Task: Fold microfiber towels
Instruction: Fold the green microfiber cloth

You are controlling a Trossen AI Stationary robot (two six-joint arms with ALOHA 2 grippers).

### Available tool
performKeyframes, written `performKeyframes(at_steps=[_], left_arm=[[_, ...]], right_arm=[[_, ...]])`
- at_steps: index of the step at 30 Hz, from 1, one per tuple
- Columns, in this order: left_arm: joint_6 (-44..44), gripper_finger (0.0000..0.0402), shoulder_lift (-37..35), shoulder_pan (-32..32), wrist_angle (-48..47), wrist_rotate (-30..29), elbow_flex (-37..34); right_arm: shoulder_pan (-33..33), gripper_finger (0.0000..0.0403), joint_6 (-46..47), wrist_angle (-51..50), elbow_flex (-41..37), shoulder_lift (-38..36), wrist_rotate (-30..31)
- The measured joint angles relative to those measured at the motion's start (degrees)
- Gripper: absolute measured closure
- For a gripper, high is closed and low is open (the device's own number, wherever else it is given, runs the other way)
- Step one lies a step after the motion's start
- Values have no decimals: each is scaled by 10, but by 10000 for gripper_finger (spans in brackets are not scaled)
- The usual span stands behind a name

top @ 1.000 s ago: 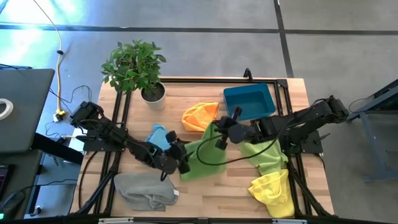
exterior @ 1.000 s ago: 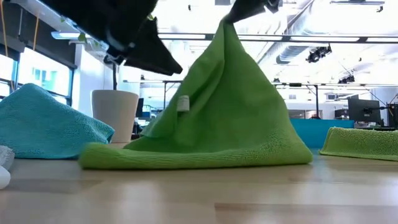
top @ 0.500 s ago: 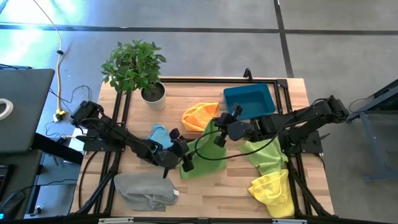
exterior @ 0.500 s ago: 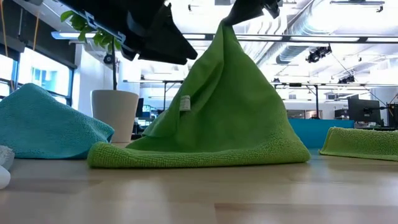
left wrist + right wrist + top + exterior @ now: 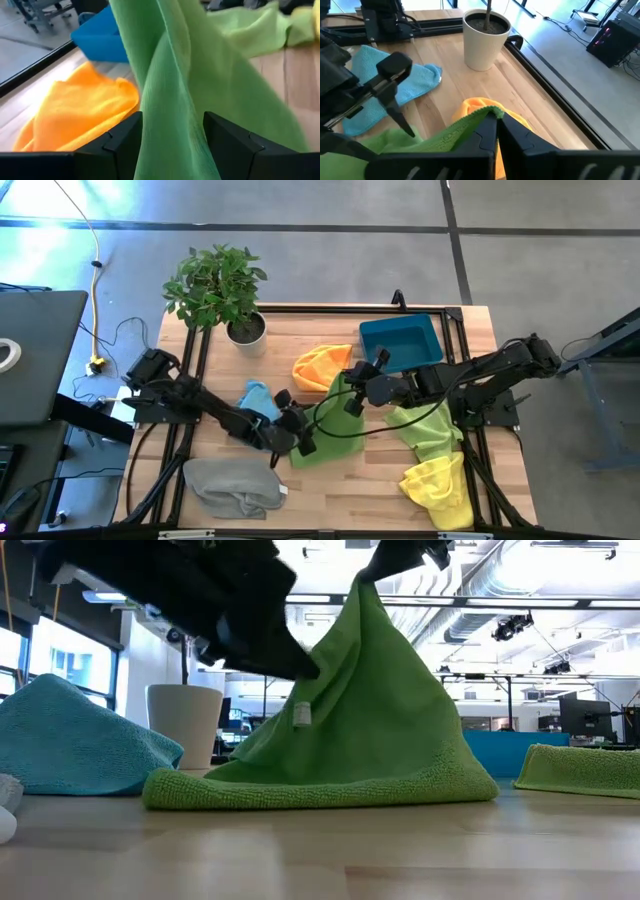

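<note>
1. Green towel [image 5: 350,730]: mid-table, tented up to a peak, lower hem resting on the tabletop [image 5: 340,490]. Right gripper [image 5: 496,134] clamped tight on the top corner, holding it up off the wood.
2. Left gripper [image 5: 172,137]: fingers [image 5: 120,145] half open, one each side of the hanging green fold; cloth runs betw. them, not pinched. Sits at the towel's left flank, low view.
3. Light blue towel [image 5: 257,399]: crumpled heap just beside the left arm, left of the green one.
4. Grey towel [image 5: 232,485]: bunched at the near-left edge.
5. Yellow towel [image 5: 440,490]: bunched at the near-right corner.
6. Lime green towel [image 5: 425,425]: spread under the right arm, right of centre.
7. Orange towel [image 5: 320,367]: crumpled behind the green one, next to the bin.
8. Blue bin [image 5: 401,343]: far-right of table.
9. Potted plant [image 5: 217,288]: far-left corner, white pot.
</note>
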Motion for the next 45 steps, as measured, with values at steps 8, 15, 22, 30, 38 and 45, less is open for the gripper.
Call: performKeyframes(at_steps=[8,15,22,30,38,45], left_arm=[[-78,232,-2,-12,-134,-55,0],[-122,260,-2,-9,-225,-55,0],[-109,268,-3,8,-250,21,0],[-86,268,-3,29,-245,178,0],[-57,268,-3,57,-246,171,0],[-43,290,-19,62,-248,183,0]], right_arm=[[0,403,0,-7,0,0,0],[0,403,0,-15,0,0,0],[0,403,0,-19,0,0,-1],[0,403,0,-26,0,0,0],[0,403,0,-26,0,0,0],[0,403,6,-46,0,0,0]])
